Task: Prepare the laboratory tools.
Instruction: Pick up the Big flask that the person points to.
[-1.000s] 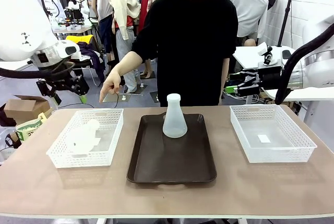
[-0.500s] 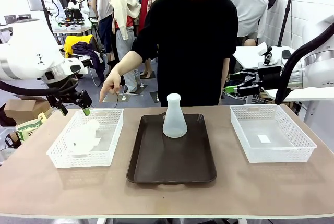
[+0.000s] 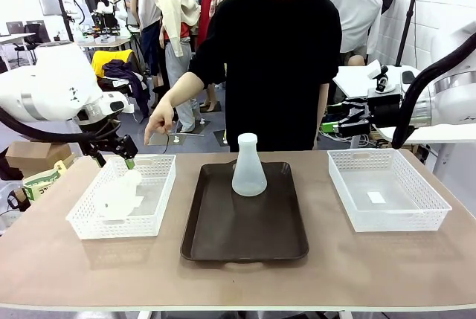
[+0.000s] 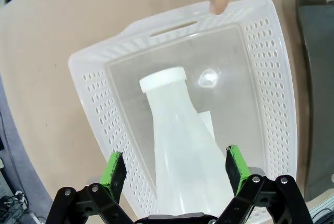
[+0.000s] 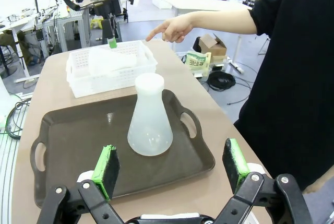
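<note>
One Erlenmeyer flask [image 4: 182,140] lies on its side in the white lattice basket [image 4: 91,83] left of the dark brown tray [image 3: 245,241]; the second flask [image 3: 248,166] stands on the tray. The left gripper [image 4: 176,167], above the lying flask, and the right gripper [image 5: 172,167] both have their fingers spread apart. The flask is probably light, stiff and slick, so pinch the narrow neck.

The flask on the tray [image 3: 248,166] and the flask in the basket [image 4: 180,140] are both translucent frosted white. The tray [image 3: 245,241] is plain dark brown. The left basket [image 3: 111,228] and right basket [image 3: 394,222] are white, with rows of small holes patterning their walls. The tabletop [image 3: 238,282] is light tan. The left claw [image 4: 176,165] and right claw [image 5: 171,167] are black with bright green pads [image 5: 106,165]. The person's top [image 3: 275,59] is black
</note>
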